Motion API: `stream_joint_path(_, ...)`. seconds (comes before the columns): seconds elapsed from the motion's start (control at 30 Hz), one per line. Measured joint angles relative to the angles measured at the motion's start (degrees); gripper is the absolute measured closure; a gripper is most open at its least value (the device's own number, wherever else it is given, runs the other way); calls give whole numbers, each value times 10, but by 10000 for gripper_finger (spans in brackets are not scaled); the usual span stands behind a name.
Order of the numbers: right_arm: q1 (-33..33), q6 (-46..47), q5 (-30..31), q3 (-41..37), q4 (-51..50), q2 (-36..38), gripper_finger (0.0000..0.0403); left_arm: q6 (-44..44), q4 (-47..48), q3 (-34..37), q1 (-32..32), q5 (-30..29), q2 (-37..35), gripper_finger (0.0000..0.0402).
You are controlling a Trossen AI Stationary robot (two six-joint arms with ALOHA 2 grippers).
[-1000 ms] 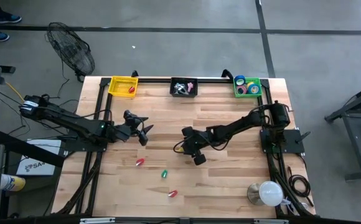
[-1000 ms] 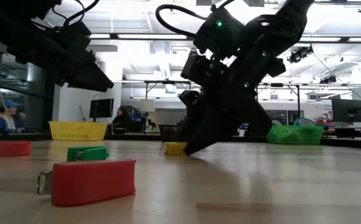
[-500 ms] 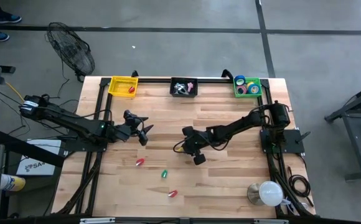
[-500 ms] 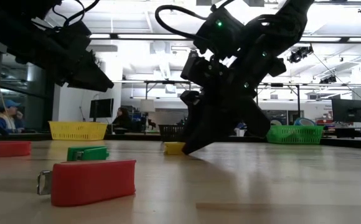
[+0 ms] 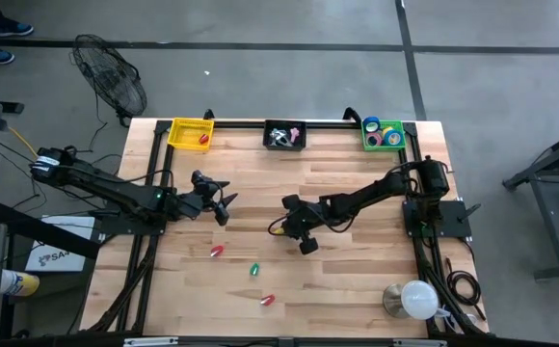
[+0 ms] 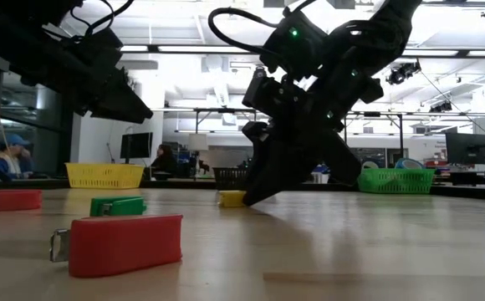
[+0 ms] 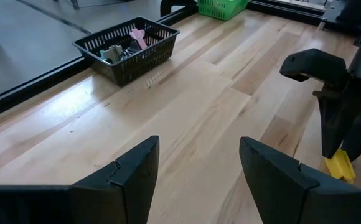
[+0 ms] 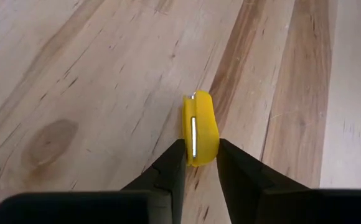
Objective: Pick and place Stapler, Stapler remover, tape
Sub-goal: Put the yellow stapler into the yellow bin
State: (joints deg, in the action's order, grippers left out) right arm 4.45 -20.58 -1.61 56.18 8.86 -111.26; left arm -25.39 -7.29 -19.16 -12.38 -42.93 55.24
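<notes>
Working across the table [image 5: 357, 280], the robot has three bins along the far edge: a yellow bin [image 5: 189, 132], a black bin [image 5: 285, 135] and a green bin [image 5: 384, 134] that already holds the tape [image 5: 389, 135] rolls. The left gripper [image 5: 224, 205] waits above the wood left of centre, its fingers spread wide with nothing between them. The right gripper [image 5: 281, 229] is down at the table near the middle, fingers [image 8: 171, 167] pressed to either side of a small yellow stapler [image 8: 198, 136] lying on the wood, so it looks closed on it, though only the near end sits between the tips. To do this step well, I judge the grip should be confirmed before lifting: with so little of the body held, the piece could pivot or slip out, so a slow straight rise is wiser than a swing. Once clear of the table, the carry should head for the yellow bin, which already holds a red piece, passing clear of the waiting left arm. Loose staplers left to fetch lie nearer the front: a red one [image 5: 216, 252], a green one [image 5: 254, 270] and another red one [image 5: 267, 301]. Release should come low over the bin so the piece does not bounce out.
</notes>
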Motion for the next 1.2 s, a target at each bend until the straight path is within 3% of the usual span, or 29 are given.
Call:
stream_joint_path(0.17,0,0,10,0,6,0,336,0,0,0,0,0,0,183)
stream_joint_path(0.47,0,-18,161,-1,45,0,342,30,-51,0,0,6,0,183)
stream_joint_path(0.73,1,-63,219,-1,127,0,343,102,-130,0,0,48,0,183)
stream_joint_path(0.9,1,-90,233,0,172,8,342,108,-130,0,0,55,10,183)
stream_joint_path(1.2,1,-92,201,23,190,28,342,208,-211,-2,0,136,75,183)
